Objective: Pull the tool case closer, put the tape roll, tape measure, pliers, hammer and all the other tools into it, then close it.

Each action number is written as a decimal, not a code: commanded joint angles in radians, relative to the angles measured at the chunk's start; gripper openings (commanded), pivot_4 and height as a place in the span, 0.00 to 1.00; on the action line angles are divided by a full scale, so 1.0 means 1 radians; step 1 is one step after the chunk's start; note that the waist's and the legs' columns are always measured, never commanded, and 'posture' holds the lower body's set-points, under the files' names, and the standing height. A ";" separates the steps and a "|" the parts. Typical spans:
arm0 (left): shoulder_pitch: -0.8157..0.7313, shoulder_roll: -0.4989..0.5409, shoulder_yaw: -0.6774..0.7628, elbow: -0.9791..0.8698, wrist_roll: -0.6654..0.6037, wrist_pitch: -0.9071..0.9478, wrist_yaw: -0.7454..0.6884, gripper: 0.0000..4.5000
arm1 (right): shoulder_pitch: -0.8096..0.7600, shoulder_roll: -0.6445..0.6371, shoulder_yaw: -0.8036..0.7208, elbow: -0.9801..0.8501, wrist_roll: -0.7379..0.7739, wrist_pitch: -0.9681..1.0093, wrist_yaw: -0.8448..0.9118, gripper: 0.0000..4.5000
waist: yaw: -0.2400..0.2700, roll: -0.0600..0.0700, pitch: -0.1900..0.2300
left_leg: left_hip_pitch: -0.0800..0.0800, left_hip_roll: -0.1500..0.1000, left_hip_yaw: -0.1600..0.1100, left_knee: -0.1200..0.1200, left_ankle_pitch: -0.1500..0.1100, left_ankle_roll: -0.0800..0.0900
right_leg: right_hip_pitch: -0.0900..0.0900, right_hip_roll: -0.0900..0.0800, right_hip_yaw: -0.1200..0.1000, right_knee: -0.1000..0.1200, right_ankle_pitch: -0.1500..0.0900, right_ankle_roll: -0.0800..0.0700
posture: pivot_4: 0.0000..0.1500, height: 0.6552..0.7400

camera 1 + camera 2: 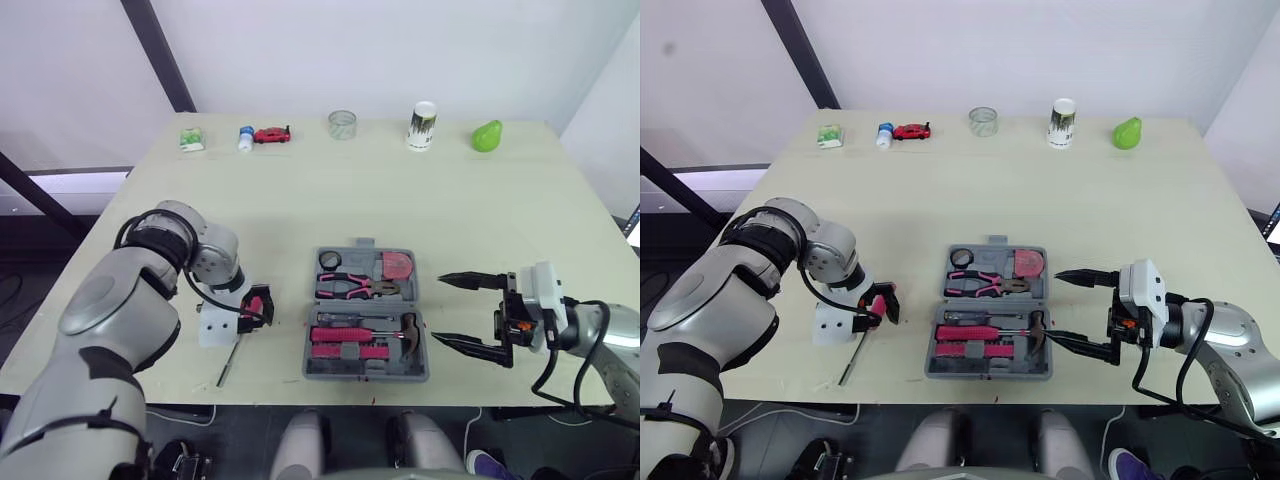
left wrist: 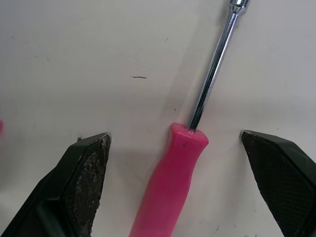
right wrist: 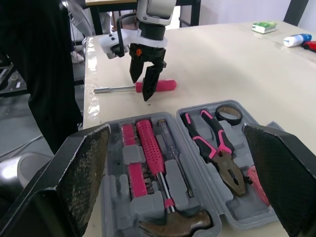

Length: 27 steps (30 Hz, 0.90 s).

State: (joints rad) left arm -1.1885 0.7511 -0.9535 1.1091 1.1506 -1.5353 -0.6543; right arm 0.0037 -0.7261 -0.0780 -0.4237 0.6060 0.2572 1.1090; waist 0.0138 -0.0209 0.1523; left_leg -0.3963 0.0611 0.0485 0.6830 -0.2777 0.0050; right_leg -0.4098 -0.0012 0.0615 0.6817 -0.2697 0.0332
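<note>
Left gripper (image 1: 258, 305) spread open, straddling the screwdriver (image 2: 183, 143), which lies on the table (image 1: 300, 200) left of the open tool case (image 1: 362, 243). Judged light, stiff, with a slick handle: grip mid-handle, not the shaft. Right gripper (image 1: 437, 310) open, empty, beside the case.

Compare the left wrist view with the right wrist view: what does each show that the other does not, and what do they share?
Left wrist view: the screwdriver up close, its metal shaft entering the pink handle, lying on the table between the open fingers of the left gripper. Right wrist view: the open tool case holding pliers, hammer and tape roll, framed by the open fingers of the right gripper. Both: the screwdriver on the table, with the left gripper over its handle.
</note>
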 commanded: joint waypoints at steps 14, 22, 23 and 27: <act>-0.035 -0.021 -0.012 0.031 -0.002 -0.051 0.074 0.09 | -0.014 0.019 -0.012 -0.008 -0.004 -0.031 0.004 1.00 | 0.001 0.002 -0.001 | -0.001 -0.001 0.000 0.001 0.000 0.000 | 0.000 -0.001 0.000 0.000 0.001 0.001 | 1.00 1.00; -0.101 0.015 0.030 0.103 -0.131 -0.028 -0.028 0.09 | -0.004 0.022 -0.011 -0.014 -0.004 -0.031 0.001 1.00 | -0.003 -0.003 0.002 | -0.002 -0.001 0.000 0.001 0.000 0.000 | 0.000 -0.001 0.000 -0.001 0.001 0.001 | 1.00 1.00; -0.108 0.019 0.040 0.112 -0.151 -0.013 -0.045 0.09 | -0.003 0.022 -0.011 -0.015 -0.004 -0.031 0.001 1.00 | -0.003 -0.003 0.002 | -0.002 -0.001 0.000 0.001 0.000 0.000 | 0.000 -0.001 0.000 -0.001 0.001 0.001 | 1.00 1.00; -0.116 0.039 0.070 0.126 -0.251 0.008 -0.133 0.09 | -0.002 0.023 -0.009 -0.017 -0.004 -0.030 0.000 1.00 | -0.002 -0.003 0.002 | -0.002 -0.001 0.000 0.002 0.000 0.000 | 0.000 -0.001 0.000 -0.001 0.001 0.001 | 1.00 1.00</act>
State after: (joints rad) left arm -1.2858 0.7709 -0.9094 1.2259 0.9529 -1.5292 -0.7503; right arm 0.0011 -0.7049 -0.0775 -0.4145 0.5902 0.2368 1.1077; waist 0.0121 -0.0238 0.1539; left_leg -0.3978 0.0599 0.0482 0.6845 -0.2777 0.0050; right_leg -0.4099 -0.0018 0.0615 0.6810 -0.2690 0.0345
